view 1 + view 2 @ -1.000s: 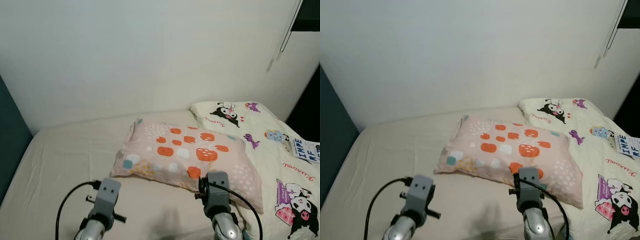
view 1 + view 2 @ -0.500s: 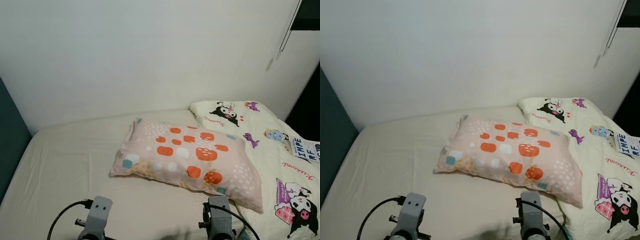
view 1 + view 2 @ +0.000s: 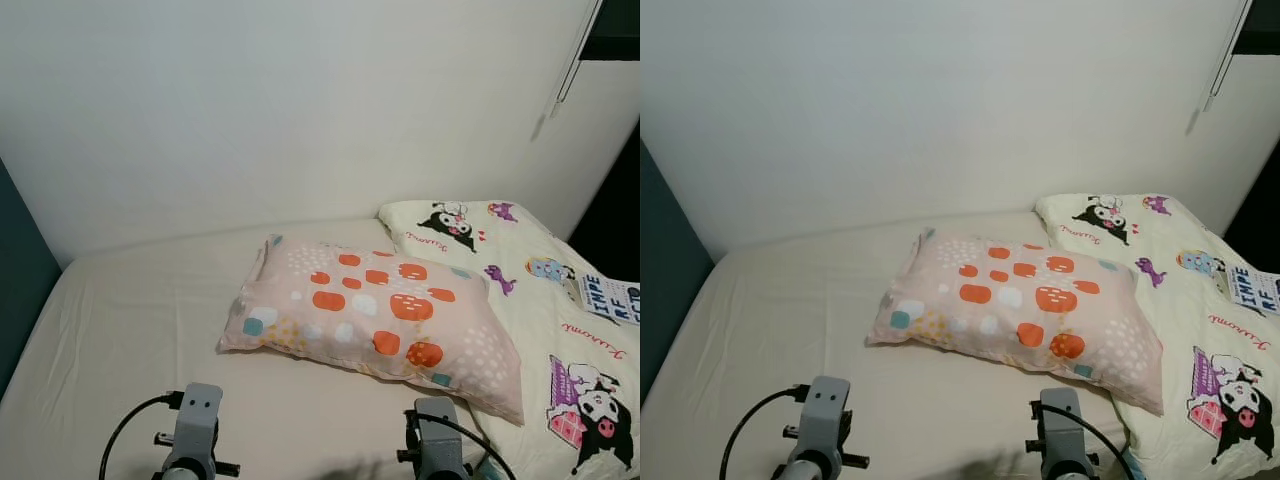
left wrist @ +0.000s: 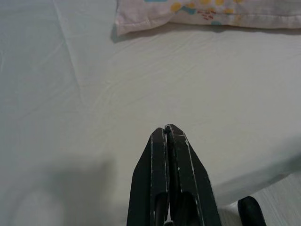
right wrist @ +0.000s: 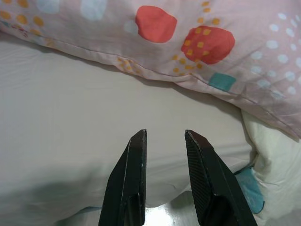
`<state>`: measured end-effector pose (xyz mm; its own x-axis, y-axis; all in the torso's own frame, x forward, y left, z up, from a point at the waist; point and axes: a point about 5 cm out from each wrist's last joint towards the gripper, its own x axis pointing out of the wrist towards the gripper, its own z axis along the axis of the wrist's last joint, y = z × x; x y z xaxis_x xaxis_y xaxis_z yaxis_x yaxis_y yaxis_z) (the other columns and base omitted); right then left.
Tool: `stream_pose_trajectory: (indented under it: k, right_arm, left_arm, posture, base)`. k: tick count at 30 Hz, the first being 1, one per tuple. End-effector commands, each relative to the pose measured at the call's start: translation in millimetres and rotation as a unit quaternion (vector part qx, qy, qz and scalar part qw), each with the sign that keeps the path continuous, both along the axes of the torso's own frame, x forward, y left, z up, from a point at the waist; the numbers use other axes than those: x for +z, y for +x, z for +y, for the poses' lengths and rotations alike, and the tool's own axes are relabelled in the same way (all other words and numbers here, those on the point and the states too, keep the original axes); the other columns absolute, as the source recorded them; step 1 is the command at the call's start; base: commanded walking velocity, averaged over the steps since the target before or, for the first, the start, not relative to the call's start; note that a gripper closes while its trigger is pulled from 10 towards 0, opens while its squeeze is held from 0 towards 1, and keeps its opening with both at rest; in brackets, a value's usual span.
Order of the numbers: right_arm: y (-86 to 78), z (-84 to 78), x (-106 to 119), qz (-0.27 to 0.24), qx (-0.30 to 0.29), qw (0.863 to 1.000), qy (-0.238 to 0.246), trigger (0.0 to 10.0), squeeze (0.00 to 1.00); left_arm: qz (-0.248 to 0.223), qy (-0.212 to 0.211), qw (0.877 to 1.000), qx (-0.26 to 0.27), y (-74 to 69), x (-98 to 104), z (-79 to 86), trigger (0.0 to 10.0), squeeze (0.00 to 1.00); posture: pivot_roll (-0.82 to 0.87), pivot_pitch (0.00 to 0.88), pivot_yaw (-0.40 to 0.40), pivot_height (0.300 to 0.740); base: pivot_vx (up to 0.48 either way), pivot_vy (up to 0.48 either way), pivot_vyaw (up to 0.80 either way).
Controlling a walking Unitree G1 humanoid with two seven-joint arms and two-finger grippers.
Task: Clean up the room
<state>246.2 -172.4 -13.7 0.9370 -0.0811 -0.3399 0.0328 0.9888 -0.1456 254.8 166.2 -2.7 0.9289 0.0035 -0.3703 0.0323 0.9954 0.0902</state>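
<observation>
A pink pillow (image 3: 372,320) with orange and white patches lies flat on the cream bed sheet (image 3: 140,320), its near edge also in the right wrist view (image 5: 197,42). Beside it on the right spreads a cream cartoon-print blanket (image 3: 560,330). My left gripper (image 4: 166,130) hovers above bare sheet at the bed's near edge, fingers pressed shut with nothing held. My right gripper (image 5: 165,136) is open over the sheet just short of the pillow's near seam. Both wrists (image 3: 195,430) (image 3: 432,440) show at the bottom of the head views.
A white wall (image 3: 300,110) backs the bed. A dark teal panel (image 3: 15,290) borders the bed on the left. A printed paper (image 3: 607,298) lies on the blanket at far right. A teal patch (image 5: 247,186) peeks from under the blanket near the bed edge.
Both arms have drawn back and dropped toward the bottom of the head views, away from the pillow. The pillow lies uncovered and has not moved.
</observation>
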Motion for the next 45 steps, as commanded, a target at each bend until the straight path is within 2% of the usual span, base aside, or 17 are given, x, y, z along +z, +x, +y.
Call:
stream_pose_trajectory:
  k: [1, 11, 22, 29, 34, 39, 45]
  right_arm:
    - [-0.5, 1.3, -0.4, -0.002, -0.002, 1.000, 0.006, 10.0, 0.00]
    - [0.9, 2.6, -0.5, 0.002, -0.003, 1.000, 0.013, 10.0, 0.00]
    - [7.3, 0.3, 5.6, -0.016, -0.004, 1.000, -0.011, 10.0, 0.00]
    - [9.5, 5.9, 7.7, -0.021, 0.004, 1.000, 0.000, 10.0, 0.00]
    - [10.4, 10.7, 6.4, -0.012, 0.021, 1.000, 0.010, 10.0, 0.00]
    - [14.6, 14.2, 10.1, -0.021, 0.036, 0.999, -0.003, 10.0, 0.00]
    - [16.6, 10.6, 12.6, -0.027, 0.023, 0.999, -0.003, 10.0, 0.00]
  left_arm:
    - [0.008, -0.005, 1.000, 0.002, -3.0, -2.3, 0.5, 10.0, 0.00]
    - [0.008, 0.010, 1.000, 0.005, -2.2, -2.4, 2.2, 10.0, 0.00]
    - [0.006, 0.009, 1.000, 0.007, -1.2, -1.6, 1.1, 10.0, 0.00]
    - [0.006, 0.012, 1.000, 0.005, -1.5, -1.5, 3.7, 10.0, 0.00]
    - [0.000, 0.010, 1.000, 0.010, 1.3, 1.4, 3.7, 10.0, 0.00]
    - [-0.016, 0.003, 1.000, 0.015, 2.1, 5.3, 2.9, 10.0, 0.00]
    - [-0.024, 0.005, 1.000, 0.000, 0.8, 6.8, 0.3, 10.0, 0.00]
  posture:
    - [0.00, 0.118, -0.021, 0.740]
    - [0.01, 0.120, -0.019, 0.740]
    - [0.00, 0.116, -0.022, 0.740]
    - [0.01, 0.116, -0.007, 0.740]
    - [0.02, 0.116, -0.018, 0.740]
    - [0.02, 0.116, -0.019, 0.740]
    - [0.02, 0.116, -0.022, 0.740]
  base:
    - [0.000, 0.000, 0.00]
    - [0.000, 0.000, 0.00]
    - [0.000, 0.000, 0.00]
    - [0.000, 0.000, 0.00]
    - [0.000, 0.000, 0.00]
    - [0.000, 0.000, 0.00]
    - [0.000, 0.000, 0.00]
